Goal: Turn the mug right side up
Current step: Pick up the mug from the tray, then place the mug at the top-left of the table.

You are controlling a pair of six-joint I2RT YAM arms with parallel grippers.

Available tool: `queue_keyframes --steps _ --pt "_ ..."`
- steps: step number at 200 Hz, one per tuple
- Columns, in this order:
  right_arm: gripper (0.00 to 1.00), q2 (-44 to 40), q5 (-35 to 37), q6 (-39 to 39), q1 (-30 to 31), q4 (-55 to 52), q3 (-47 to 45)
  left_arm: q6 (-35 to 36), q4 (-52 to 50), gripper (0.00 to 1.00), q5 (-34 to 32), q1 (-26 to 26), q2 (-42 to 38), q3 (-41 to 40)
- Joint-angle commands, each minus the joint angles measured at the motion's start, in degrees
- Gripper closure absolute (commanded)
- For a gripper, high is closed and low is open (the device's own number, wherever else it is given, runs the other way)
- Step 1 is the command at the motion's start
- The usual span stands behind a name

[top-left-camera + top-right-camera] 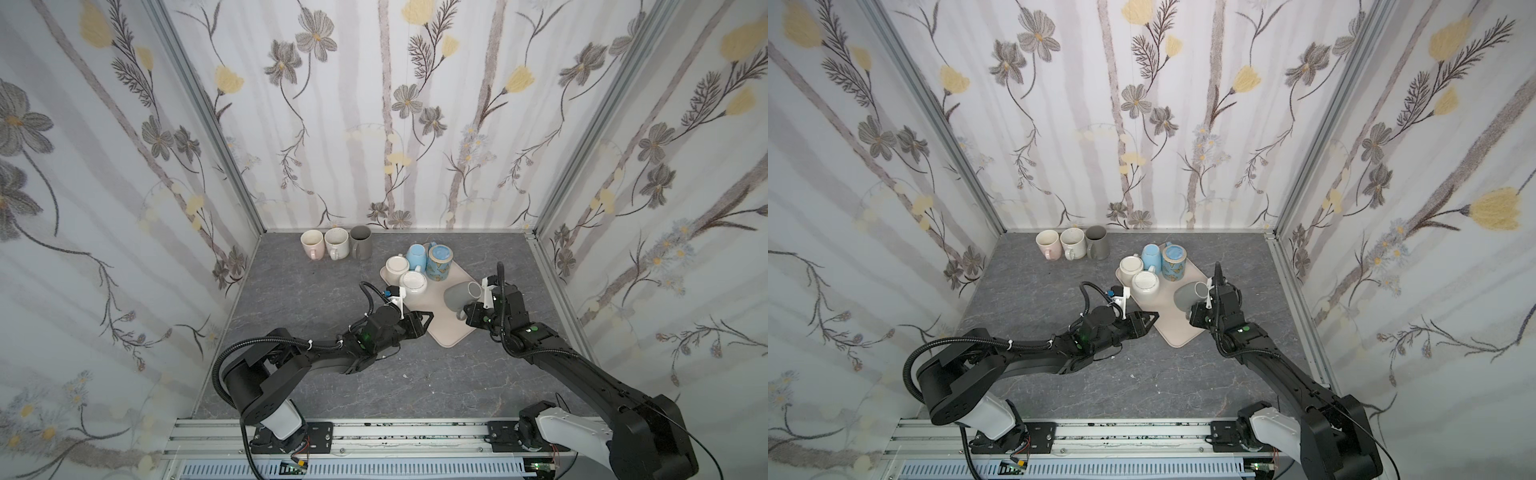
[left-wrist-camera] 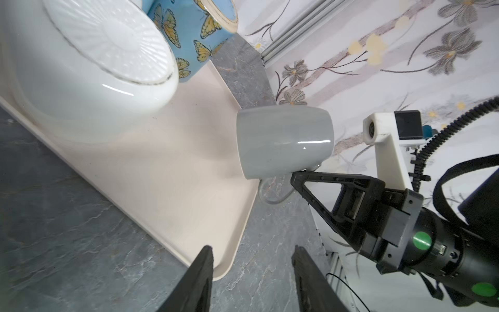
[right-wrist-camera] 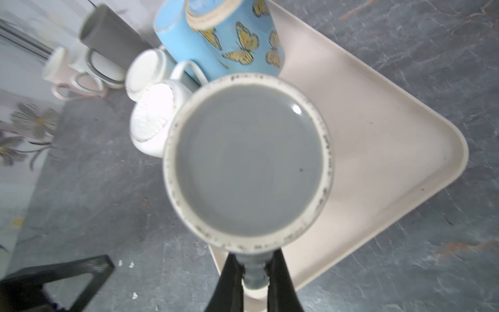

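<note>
Twelve o'clock is straight away from my base rail. Nearest to me, my left gripper (image 1: 428, 318) hangs at the near edge of the beige tray (image 1: 451, 334). Its jaws stand parted with nothing between them, and in the left wrist view only tray corner and grey table (image 2: 81, 243) show in the gap.

Just past it, toward three o'clock, my right gripper (image 1: 464, 311) is clenched on the handle of the grey mug (image 1: 457, 296). In the right wrist view both fingers (image 3: 229, 281) pinch that handle from either side.

The grey mug lies on its side in the air over the tray's three o'clock part, and as far as I can tell it is clear of the tray. Its mouth is turned toward about eight o'clock, and its base faces my right wrist. That base fills the right wrist view as a grey disc inside a pale speckled ring.

At ten o'clock from the grey mug, a white ribbed mug (image 1: 413, 284) sits bottom up on the tray. Farther along, at the tray's far end, a cream mug (image 1: 397, 266), a plain blue mug (image 1: 417, 254) and a butterfly mug (image 1: 440, 257) crowd together, bases showing.

Farthest, at eleven o'clock against the back wall (image 1: 395, 166), a pink mug (image 1: 312, 244), a white mug (image 1: 336, 243) and a dark grey mug (image 1: 360, 242) stand in a row, mouths up.
</note>
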Motion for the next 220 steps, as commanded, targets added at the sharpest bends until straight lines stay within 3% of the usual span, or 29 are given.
queue_keyframes --steps 1,35,87,115,220 --pt "1.00 -2.0 -5.5 4.5 -0.1 13.1 -1.3 -6.4 14.4 0.50 4.9 0.4 2.2 -0.2" --pt "1.00 -3.1 -12.5 9.5 0.0 21.0 -2.2 -14.1 28.3 0.48 9.8 1.9 7.5 -0.5" --pt "1.00 -1.2 -22.4 16.6 0.4 32.7 -2.9 -18.3 34.7 0.46 13.2 3.2 12.5 2.9" --pt "1.00 -0.2 -24.3 19.0 1.6 37.3 -2.9 -23.6 43.1 0.49 14.6 4.1 16.2 4.6" --pt "1.00 1.3 -25.4 22.2 1.5 39.6 -4.0 -27.4 48.7 0.59 15.6 6.6 16.6 4.5"
